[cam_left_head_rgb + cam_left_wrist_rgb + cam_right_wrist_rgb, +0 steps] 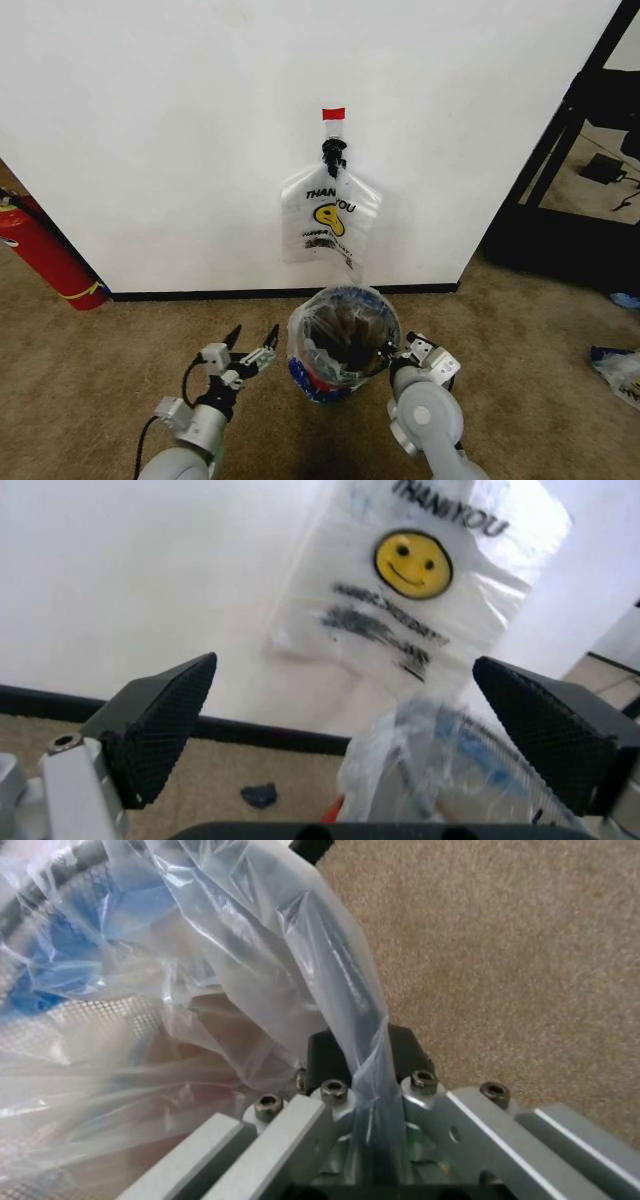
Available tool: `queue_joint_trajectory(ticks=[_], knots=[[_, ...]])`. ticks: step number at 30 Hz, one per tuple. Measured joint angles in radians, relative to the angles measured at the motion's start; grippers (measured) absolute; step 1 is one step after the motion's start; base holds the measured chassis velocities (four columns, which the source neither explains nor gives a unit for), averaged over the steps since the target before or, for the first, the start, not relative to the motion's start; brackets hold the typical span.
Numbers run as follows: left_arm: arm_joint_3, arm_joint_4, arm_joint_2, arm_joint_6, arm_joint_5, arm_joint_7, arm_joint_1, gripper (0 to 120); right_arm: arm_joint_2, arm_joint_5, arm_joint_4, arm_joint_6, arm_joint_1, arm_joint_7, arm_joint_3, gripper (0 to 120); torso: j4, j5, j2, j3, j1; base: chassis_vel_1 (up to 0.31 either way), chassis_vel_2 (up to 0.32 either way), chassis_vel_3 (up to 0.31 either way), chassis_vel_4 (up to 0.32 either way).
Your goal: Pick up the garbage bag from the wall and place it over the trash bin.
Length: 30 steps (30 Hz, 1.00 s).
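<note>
The garbage bag already drapes over the trash bin; at its 3 o'clock rim the right gripper pinches a plastic fold, likely to tension it, while the left gripper hangs spread at 9 o'clock

Even indoor light, soft focus
Wall bright, washed at 12 o'clock; dark shadow under bin at 6; left wrist view blurred; head view bowed at edges

The trash bin is standing before the wall, the garbage bag lying over it, between both grippers.
</note>
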Motion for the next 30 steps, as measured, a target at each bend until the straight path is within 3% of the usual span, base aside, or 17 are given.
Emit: queue_joint_trajectory(ticks=[18,30], knots=[[0.015,-0.026,-0.023,0.022,0.002,-0.02,0.007,100,0.056,-0.067,-0.106,0.043,0.047,-0.056,-0.019,0,-0.0001,0.0,0.0,0.0,0.0,0.0,0.0,0.0,0.0],[0.022,-0.039,-0.031,0.021,-0.004,-0.023,0.019,100,0.039,-0.114,-0.064,0.022,0.007,-0.117,-0.026,47,0.0,0.0,0.0,0.0,0.0,0.0,0.0,0.0,0.0]])
